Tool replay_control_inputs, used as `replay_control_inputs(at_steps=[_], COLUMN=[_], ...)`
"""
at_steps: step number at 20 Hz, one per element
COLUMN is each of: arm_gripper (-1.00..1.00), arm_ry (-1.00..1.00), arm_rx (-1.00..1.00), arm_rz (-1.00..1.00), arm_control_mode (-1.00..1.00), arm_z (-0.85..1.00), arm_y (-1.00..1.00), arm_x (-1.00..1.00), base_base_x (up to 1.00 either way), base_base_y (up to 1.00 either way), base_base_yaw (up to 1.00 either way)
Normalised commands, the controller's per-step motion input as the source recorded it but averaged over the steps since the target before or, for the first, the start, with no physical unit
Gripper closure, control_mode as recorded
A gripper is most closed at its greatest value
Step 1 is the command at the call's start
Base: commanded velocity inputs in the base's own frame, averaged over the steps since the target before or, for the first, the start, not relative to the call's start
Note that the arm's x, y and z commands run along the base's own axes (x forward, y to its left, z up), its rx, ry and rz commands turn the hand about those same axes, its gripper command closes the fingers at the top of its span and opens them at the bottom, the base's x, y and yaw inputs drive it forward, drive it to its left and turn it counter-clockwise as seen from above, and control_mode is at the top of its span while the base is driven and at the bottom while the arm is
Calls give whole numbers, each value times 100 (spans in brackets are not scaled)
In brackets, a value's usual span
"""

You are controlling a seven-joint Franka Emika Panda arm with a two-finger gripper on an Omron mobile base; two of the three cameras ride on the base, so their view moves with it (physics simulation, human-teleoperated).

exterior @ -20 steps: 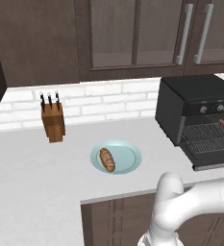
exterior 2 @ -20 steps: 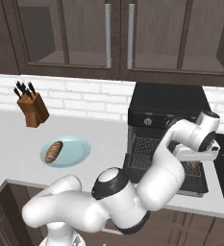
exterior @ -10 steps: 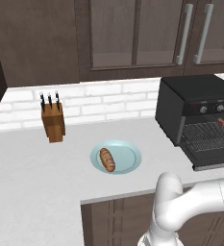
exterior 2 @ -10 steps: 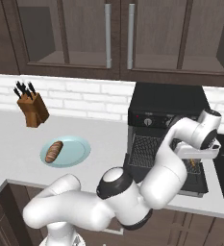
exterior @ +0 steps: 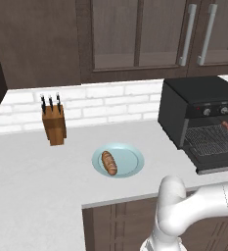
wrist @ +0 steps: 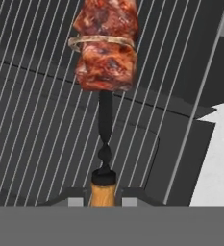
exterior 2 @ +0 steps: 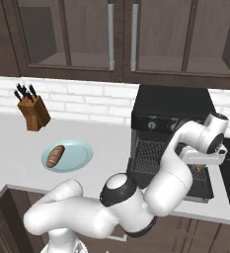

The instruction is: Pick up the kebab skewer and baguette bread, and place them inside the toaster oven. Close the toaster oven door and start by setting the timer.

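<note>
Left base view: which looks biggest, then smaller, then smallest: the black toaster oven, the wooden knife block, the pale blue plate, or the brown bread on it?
1. Black boxy toaster oven, though partly cut off.
2. Round pale blue plate.
3. Wooden knife block; close to the plate, and farther back, so unsure.
4. Small golden-brown baguette bread.

Arm: white, rising from the base, bent at the elbow and reaching forward and to the right.
Wrist: turned so the hand faces down and inward.
Tool [wrist: 104, 194]: low at the end of the reach, jaws narrowed around the orange-tan handle of the skewer [wrist: 105, 86].
Fingertips: dark, flanking the handle.
</note>
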Motion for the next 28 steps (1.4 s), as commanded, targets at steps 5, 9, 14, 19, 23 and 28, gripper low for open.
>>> replay_control_inputs(at_steps=[5, 9, 14, 19, 23, 28], arm_gripper=[-100, -100, -100, -100, -100, -100], arm_ry=[-2, -5, -7, -16, -18, -10], arm_rx=[0, 0, 0, 0, 0, -5], arm_rz=[0, -2, -3, -5, -6, -11], arm_control_mode=[-100, -100, -100, -100, -100, -100], arm_z=[-36, -20, 10, 48, 59, 27], arm_y=[0, 0, 0, 1, 44, 94], arm_x=[-20, -6, -9, -79, -74, -95], base_base_x=[0, 0, 0, 0, 0, 0], base_base_y=[0, 0, 0, 0, 0, 0], base_base_yaw=[0, 0, 0, 0, 0, 0])
